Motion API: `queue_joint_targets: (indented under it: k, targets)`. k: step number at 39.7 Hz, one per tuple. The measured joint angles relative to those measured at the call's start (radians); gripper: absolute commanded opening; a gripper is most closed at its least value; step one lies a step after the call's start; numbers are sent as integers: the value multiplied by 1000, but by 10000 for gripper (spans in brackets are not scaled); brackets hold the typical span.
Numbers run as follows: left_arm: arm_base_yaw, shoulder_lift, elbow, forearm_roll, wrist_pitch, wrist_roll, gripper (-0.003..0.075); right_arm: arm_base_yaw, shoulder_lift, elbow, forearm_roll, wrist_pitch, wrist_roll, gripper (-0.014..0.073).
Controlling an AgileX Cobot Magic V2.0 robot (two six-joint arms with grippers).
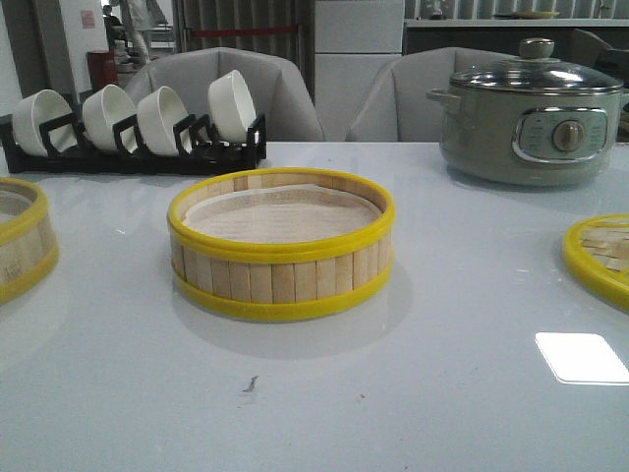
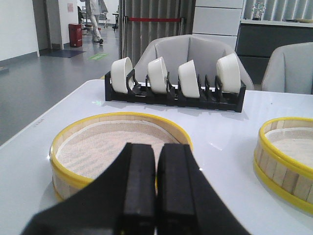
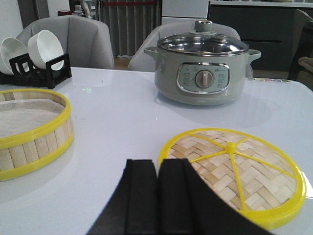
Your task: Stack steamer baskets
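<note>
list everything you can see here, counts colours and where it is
steamer baskets: 2, pale bamboo slats with yellow rims; centre basket mid-table, left basket at the table's left edge
steamer lid: 1, woven bamboo with yellow rim, flat on the table at the right
electric pot: 1, grey-green with glass lid, back right of the table
white bowls: 4, standing on edge in the rack
bowl rack: 1, black, back left of the table
chairs: 2 seen from the front, grey, behind the table
table: 1, white and glossy
left gripper: black, shut, empty, near the left basket
right gripper: black, shut, empty, near the lid
</note>
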State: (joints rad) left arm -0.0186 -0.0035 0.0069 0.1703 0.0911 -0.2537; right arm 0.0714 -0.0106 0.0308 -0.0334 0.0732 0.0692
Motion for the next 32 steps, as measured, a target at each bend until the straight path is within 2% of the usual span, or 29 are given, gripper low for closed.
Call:
queue_joint_targets:
  k: [26,32]
  targets:
    - [0,0,0,0,0,0,102,0,0,0,0,0,0,52]
    - [0,0,0,53,0,0,102,0,0,0,0,0,0,52]
